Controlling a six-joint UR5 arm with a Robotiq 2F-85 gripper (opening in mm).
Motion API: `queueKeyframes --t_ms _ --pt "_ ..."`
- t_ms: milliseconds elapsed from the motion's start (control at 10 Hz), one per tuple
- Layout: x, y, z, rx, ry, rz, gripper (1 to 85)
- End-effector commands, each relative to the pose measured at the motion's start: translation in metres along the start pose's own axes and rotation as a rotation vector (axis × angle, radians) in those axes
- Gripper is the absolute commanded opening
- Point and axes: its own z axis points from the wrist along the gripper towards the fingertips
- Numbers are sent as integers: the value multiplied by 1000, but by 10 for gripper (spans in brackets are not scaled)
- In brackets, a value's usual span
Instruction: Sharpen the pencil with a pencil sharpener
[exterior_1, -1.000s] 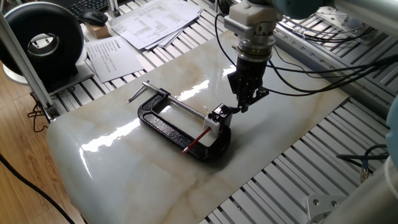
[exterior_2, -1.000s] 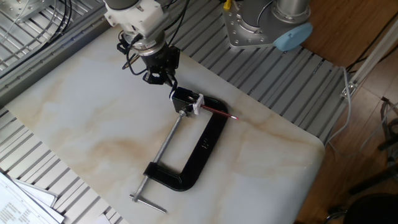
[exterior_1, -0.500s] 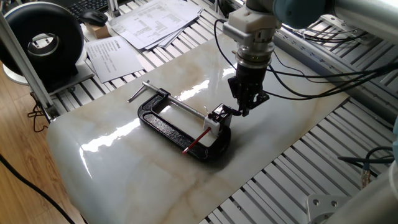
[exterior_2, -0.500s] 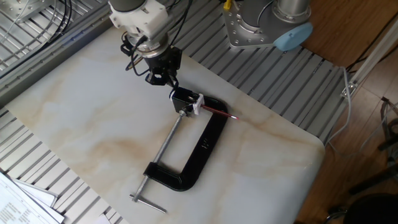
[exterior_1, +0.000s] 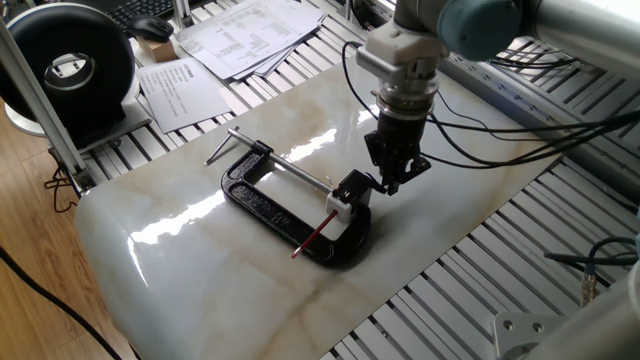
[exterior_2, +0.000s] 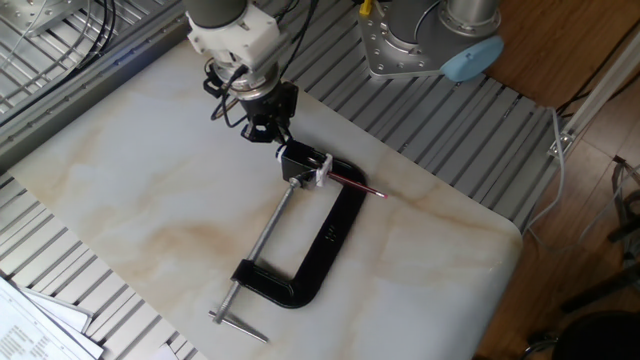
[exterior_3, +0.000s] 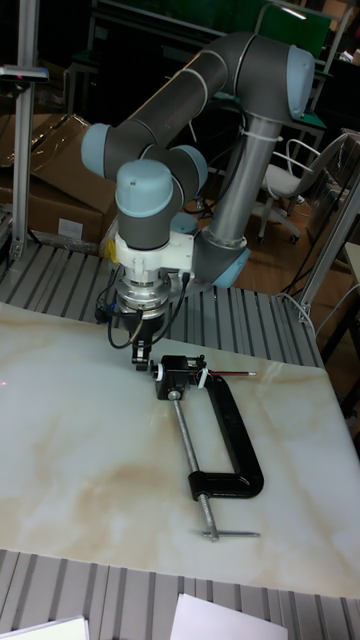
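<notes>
One thin red pencil (exterior_1: 313, 232) pokes out of the pencil sharpener (exterior_1: 347, 192), which the black C-clamp (exterior_1: 290, 205) holds, just below and nearer than the gripper (exterior_1: 391, 183). Light, stiff and probably brittle at the tip; take it mid-shaft. Whether the gripper's jaws hold anything, I cannot tell.

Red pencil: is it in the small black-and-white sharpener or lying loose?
In. The thin red pencil pokes out of the white-based, black-topped sharpener, which sits clamped in the black C-clamp; the inserted tip is hidden.
</notes>
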Motion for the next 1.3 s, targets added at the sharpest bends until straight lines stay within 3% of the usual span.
queueKeyframes --t_ms 0,300,600,800,1200 --pt "1 -8 8 14 -26 -14 13" --pt "8 -13 7 16 -19 -23 13" --pt "2 -17 4 17 -3 -15 13" --pt "-4 -22 5 13 -15 -15 13" --pt "3 -30 3 -3 -12 -20 13"
